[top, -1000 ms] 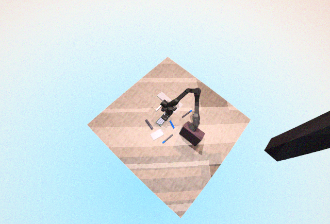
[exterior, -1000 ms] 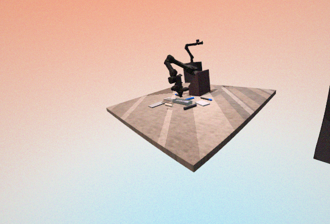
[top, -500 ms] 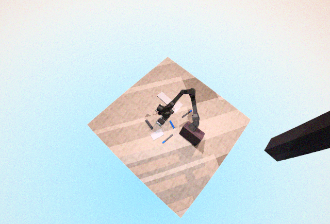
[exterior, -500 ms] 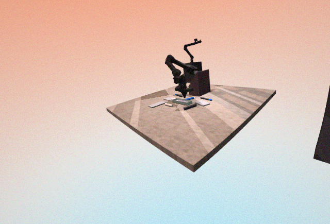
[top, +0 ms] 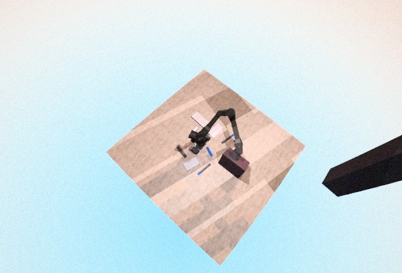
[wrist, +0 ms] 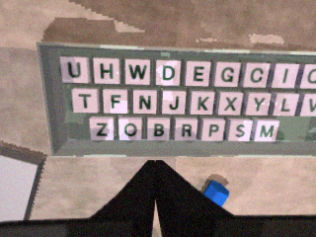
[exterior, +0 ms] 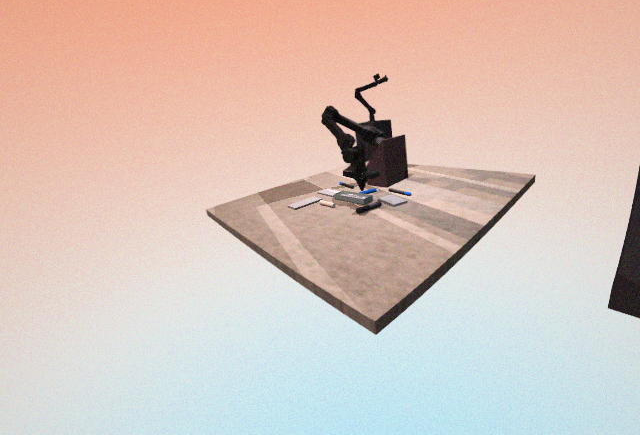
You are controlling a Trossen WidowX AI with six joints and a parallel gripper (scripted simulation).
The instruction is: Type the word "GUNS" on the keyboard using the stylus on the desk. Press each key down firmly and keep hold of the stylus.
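Note:
The grey-green keyboard [exterior: 353, 197] [wrist: 296, 132] lies on the desk. In the wrist view the U key [wrist: 74, 69] and G key [wrist: 227, 75] are in the far row, the N key [wrist: 144, 102] in the middle row and the S key [wrist: 240, 129] in the near row. My gripper [exterior: 361, 188] [wrist: 154, 167] is shut with no stylus showing between its fingertips, above the keyboard's near side. A blue rod [top: 209, 151] [exterior: 368, 191] [wrist: 216, 193] lies on the desk beside the keyboard. I cannot tell which rod is the stylus.
Two dark rods with blue ends [top: 227, 139] [top: 204, 169], a thick dark rod [top: 181, 151] [exterior: 368, 207] and a cream rod [exterior: 327, 203] lie around the keyboard. Flat pale plates [top: 191, 163] [exterior: 393, 199] [wrist: 17, 183] lie at both its ends. The arm's base stands on a dark block [exterior: 392, 161].

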